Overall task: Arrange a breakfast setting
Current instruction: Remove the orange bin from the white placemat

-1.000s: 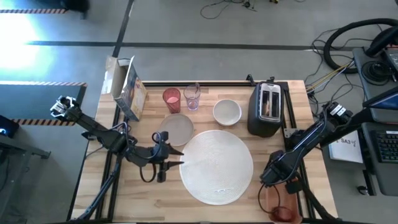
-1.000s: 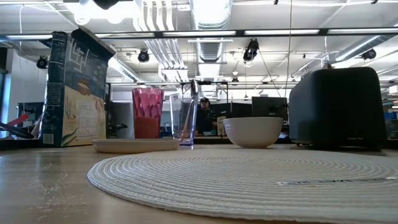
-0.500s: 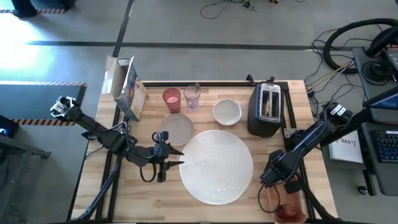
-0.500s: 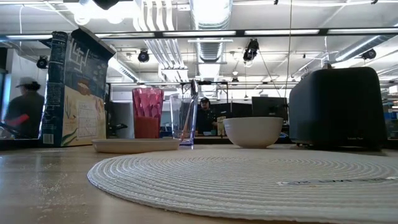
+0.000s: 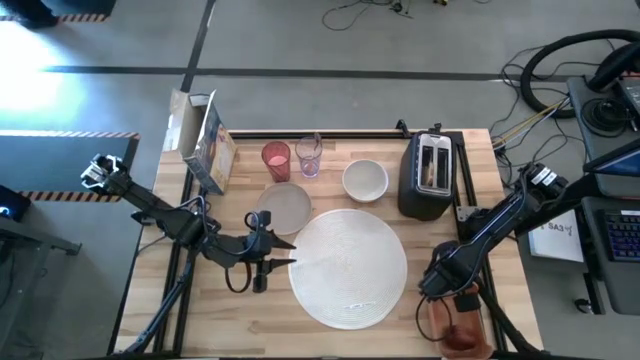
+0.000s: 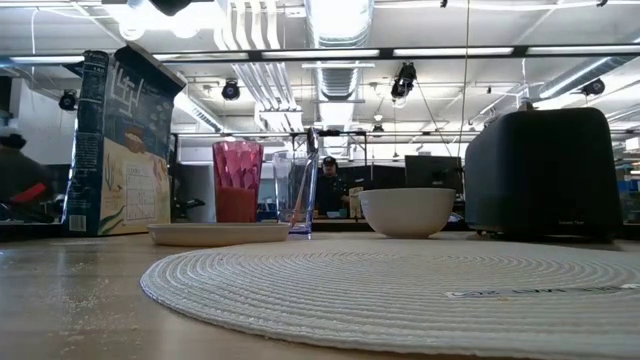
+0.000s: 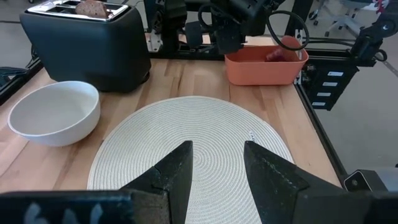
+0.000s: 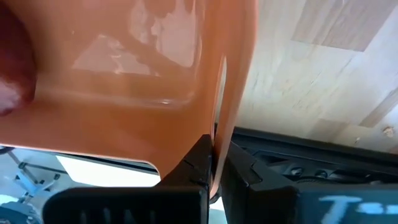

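The large white round placemat (image 5: 348, 265) lies mid-table. Behind it stand the smaller pale plate (image 5: 285, 207), the small white bowl (image 5: 365, 180), the pink tumbler (image 5: 276, 158) and the clear glass (image 5: 308, 155). A toast slice (image 7: 93, 7) sticks out of the black toaster (image 5: 428, 175). The orange-red tray (image 5: 455, 325) sits at the table's near right corner with the dark-red fruit (image 7: 277, 55) inside. My right gripper (image 5: 455, 300) is shut on the tray. My left gripper (image 5: 275, 250) hovers open just left of the large placemat, holding nothing. My right gripper pinches the tray's side wall at its rim (image 8: 219, 134), one finger inside the tray and one outside. The fingers come from above, slanting down. In the left wrist view the tray's bottom (image 7: 261, 79) appears to rest on the table.
A cereal box (image 5: 205, 140) stands at the far left corner. The table's black frame rail (image 8: 298, 168) runs just beside the tray. Bare wood (image 5: 225, 300) lies near the left front. A person (image 6: 20, 180) shows in the room beyond the table.
My right gripper has rolled a little about its own pointing line while keeping its hold on the tray's rim, and the tray has shifted slightly with it. A person has walked past in the room behind the table.
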`<state>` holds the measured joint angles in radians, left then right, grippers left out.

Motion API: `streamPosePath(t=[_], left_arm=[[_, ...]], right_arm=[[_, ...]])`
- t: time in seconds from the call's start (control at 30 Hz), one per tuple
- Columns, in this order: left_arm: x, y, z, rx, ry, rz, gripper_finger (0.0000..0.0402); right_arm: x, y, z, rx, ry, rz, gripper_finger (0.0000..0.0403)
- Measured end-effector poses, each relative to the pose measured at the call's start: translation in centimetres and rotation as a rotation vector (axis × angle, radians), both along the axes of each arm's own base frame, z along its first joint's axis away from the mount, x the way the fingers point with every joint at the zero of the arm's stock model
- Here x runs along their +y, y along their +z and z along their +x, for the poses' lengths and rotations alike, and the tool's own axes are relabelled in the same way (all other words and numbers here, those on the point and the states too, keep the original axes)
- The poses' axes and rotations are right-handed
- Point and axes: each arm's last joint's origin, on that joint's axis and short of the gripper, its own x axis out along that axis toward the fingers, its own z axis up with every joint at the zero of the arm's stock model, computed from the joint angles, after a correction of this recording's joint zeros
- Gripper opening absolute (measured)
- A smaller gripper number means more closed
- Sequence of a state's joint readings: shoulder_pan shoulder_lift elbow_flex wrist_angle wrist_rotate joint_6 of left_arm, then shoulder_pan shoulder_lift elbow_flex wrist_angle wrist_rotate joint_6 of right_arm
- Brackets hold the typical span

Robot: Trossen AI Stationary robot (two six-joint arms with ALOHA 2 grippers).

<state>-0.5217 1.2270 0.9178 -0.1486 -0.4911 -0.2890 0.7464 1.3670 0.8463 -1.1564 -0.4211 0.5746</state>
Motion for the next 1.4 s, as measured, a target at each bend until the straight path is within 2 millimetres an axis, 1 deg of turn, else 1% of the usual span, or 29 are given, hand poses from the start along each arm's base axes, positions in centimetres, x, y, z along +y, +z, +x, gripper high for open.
streamPosePath(t=[0.2, 0.33, 0.47, 0.6, 0.7, 0.8, 1.03, 1.1, 1.27, 1.4], left_arm=[[0.0, 0.0, 0.0, 0.000, 0.000, 0.000, 0.0128], [0.0, 0.0, 0.0, 0.000, 0.001, 0.000, 0.0128], [0.1, 0.0, 0.0, -0.005, 0.020, 0.007, 0.0128], [0.3, 0.1, 0.1, -0.018, 0.072, 0.028, 0.0128], [0.4, 0.1, 0.1, -0.021, 0.084, 0.032, 0.0128], [0.4, 0.1, 0.1, -0.022, 0.086, 0.032, 0.0128], [0.4, 0.1, 0.1, -0.028, 0.086, 0.029, 0.0128], [0.4, 0.1, 0.1, -0.029, 0.090, 0.030, 0.0128], [0.4, 0.2, 0.2, -0.035, 0.093, 0.027, 0.0128], [0.4, 0.2, 0.2, -0.034, 0.093, 0.027, 0.0128]], right_arm=[[0.0, 0.0, 0.0, 0.004, -0.003, 0.006, 0.0009], [0.1, 0.2, -0.1, 0.028, -0.008, 0.045, 0.0009], [0.5, 1.4, 0.2, -0.001, 0.008, 0.077, 0.0009], [0.7, 2.9, 0.6, -0.086, -0.004, 0.067, 0.0009], [0.7, 3.6, 0.7, -0.112, -0.006, 0.083, 0.0011], [0.7, 3.8, 0.7, -0.121, -0.008, 0.093, 0.0024], [0.7, 3.8, 0.6, -0.110, -0.012, 0.102, 0.0084], [0.7, 3.8, 0.6, -0.108, -0.015, 0.104, 0.0096], [0.6, 3.8, 0.5, -0.083, -0.074, 0.077, 0.0099], [0.2, 3.9, 0.0, -0.003, -0.164, 0.002, 0.0094]])
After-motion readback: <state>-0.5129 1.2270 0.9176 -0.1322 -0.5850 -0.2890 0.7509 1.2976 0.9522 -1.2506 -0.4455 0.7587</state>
